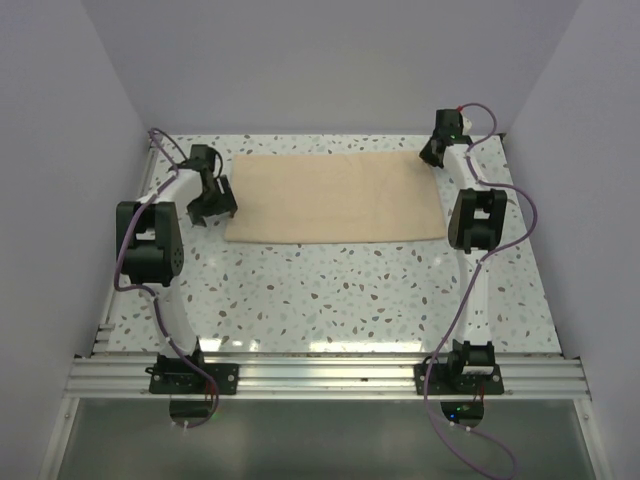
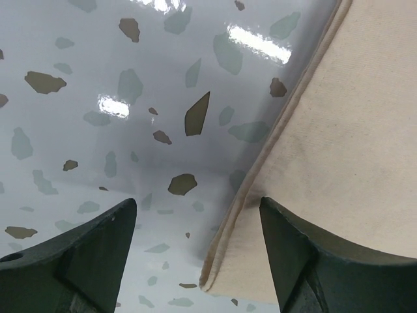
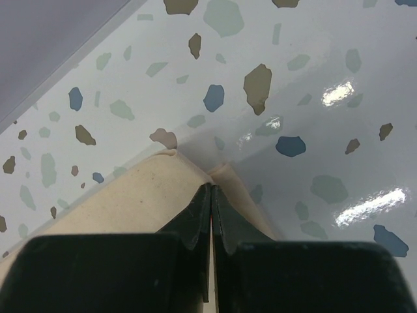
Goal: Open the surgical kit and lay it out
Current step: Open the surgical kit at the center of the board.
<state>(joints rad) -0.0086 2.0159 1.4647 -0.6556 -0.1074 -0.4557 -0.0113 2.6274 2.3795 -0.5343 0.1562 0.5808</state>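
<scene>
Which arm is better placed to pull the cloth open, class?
Right. The right gripper is shut on the far corner of the cloth; the left gripper stands open at its left edge, holding nothing.

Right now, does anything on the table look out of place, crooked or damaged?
Nothing looks spilled or damaged. One uneven spot: the far right corner of the cloth wrap puckers into a small fold where the right tool is shut on it. The rest lies flat. The left tool stands open at its left edge.

table free this side of cloth wrap; walls close 3 sides.
</scene>
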